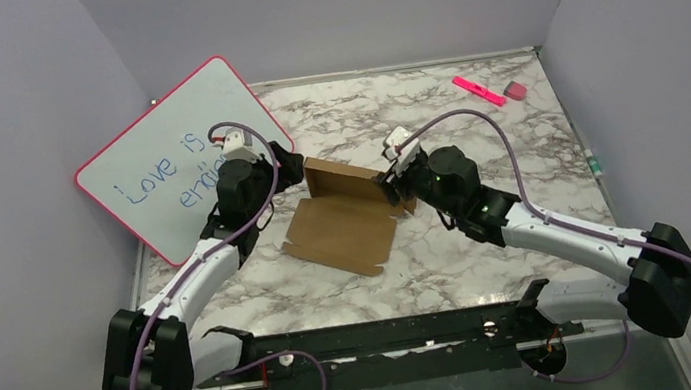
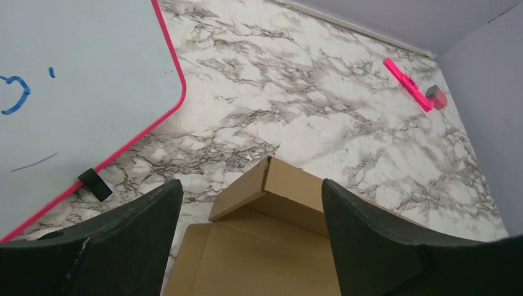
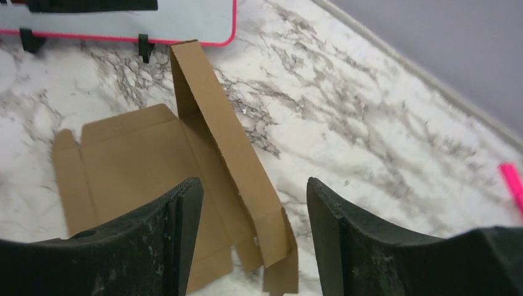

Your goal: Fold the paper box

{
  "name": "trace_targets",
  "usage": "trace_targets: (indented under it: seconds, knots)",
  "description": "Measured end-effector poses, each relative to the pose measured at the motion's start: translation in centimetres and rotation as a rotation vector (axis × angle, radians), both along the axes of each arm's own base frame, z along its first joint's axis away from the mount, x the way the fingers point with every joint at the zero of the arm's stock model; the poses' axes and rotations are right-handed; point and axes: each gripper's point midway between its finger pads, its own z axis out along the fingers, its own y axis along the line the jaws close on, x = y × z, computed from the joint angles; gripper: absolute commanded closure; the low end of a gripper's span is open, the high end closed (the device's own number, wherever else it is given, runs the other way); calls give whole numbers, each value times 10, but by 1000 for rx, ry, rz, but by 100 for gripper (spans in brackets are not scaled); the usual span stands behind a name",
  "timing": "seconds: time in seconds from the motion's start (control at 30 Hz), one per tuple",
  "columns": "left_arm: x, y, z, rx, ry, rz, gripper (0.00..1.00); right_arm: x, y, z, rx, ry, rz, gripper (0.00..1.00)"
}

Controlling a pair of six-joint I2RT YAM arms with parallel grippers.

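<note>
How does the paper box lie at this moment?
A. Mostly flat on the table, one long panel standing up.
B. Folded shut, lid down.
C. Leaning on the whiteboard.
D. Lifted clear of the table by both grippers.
A: the paper box lies spread open on the marble table, with only its far panel raised.

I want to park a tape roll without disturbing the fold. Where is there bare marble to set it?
Bare: the far middle of the table, between whiteboard and pink marker behind the paper box; the right side, nearer than marker and eraser. Crowded: the centre, where left gripper and right gripper flank the box, and the left by the whiteboard.
</note>
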Motion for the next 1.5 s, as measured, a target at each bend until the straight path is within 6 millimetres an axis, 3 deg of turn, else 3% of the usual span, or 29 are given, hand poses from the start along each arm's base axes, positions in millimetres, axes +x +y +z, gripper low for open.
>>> trace_targets:
  seconds: [0.13,0.27,0.57,0.87,1.13,1.5]
  knots:
    - [7,-6,-10,15,56,-34,17,-4,-8,1,162,193,-142,34]
    - [13,-9,-22,29,112,-59,18,-10,-18,-4,286,336,-269,41]
    - [18,-18,-39,33,166,-104,26,-17,-21,-26,451,501,-401,54]
    - [20,-27,-49,25,199,-152,36,-10,-22,-59,521,541,-486,57]
    - [21,-34,-50,13,202,-180,39,1,-16,-47,635,519,-489,57]
    - [19,-38,-48,-11,208,-201,44,10,-14,-69,650,561,-541,64]
